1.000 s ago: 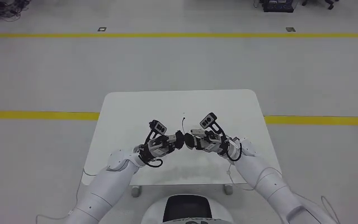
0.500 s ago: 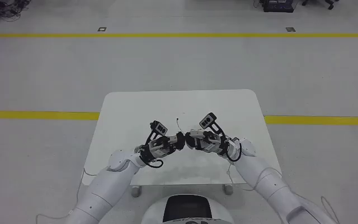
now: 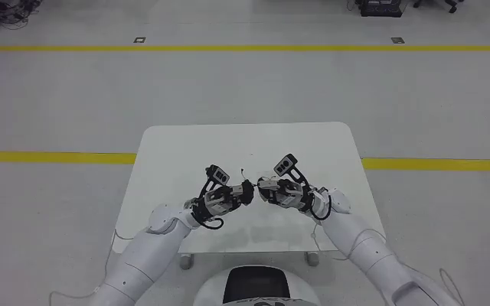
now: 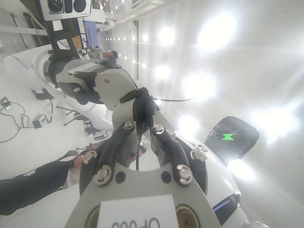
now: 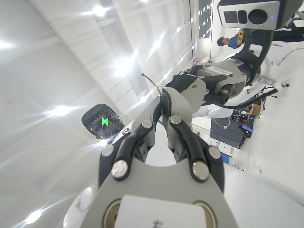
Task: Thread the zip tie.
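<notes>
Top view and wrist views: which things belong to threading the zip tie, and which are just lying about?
For the job:
zip tie
left pincer, shut on it
right pincer, shut on it

Lying about:
table, below the pincers
yellow floor lines

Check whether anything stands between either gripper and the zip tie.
Nothing visible does. The left gripper and the right gripper are each shut on the zip tie, tips close together in the air above the table, with no other object between them.
</notes>
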You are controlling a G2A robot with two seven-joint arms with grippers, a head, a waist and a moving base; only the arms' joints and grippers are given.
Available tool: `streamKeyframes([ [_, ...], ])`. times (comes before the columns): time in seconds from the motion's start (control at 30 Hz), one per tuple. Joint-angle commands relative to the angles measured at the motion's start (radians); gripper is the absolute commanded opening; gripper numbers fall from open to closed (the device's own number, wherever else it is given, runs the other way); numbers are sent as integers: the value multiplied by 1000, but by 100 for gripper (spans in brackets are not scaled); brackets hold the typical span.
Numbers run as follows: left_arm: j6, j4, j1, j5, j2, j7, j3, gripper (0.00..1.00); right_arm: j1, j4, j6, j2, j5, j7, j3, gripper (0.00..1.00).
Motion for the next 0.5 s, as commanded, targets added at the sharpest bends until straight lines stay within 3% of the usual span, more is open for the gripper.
streamKeyframes([
  [0.0,-1,0,1,0,1,1,-2,0,1,1,1,-1,-2,0,1,0],
  [0.47,1,-5,3,2,5,6,-6,0,4,6,10,-5,-9,0,6,0],
])
